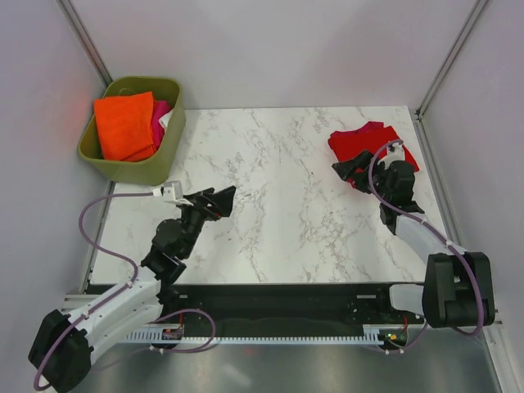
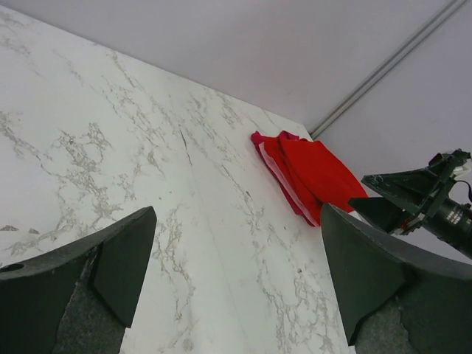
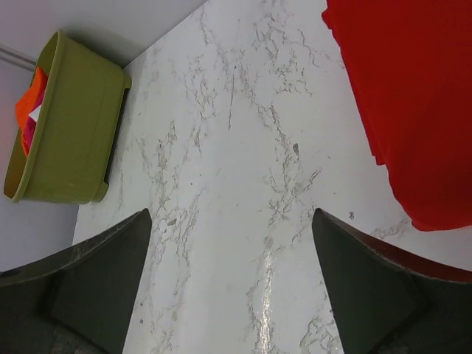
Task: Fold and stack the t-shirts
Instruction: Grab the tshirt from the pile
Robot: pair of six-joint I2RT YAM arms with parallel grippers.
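A: Grippers?
B: Both released: left gripper (image 1: 214,201) and right gripper (image 1: 352,170) spread wide, empty.
A: Shirts?
B: The red t-shirt (image 1: 370,143) lies just beyond the right gripper. The orange t-shirt (image 1: 124,124) sits in the bin (image 1: 131,170), beyond-left of the left gripper.

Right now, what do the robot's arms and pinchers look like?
Both arms are white tubes with chunky black joints. The left arm and the right arm each carry a looping lilac cable. The left gripper and the right gripper are black, each with two wedge-shaped fingers. I can't see any markings.
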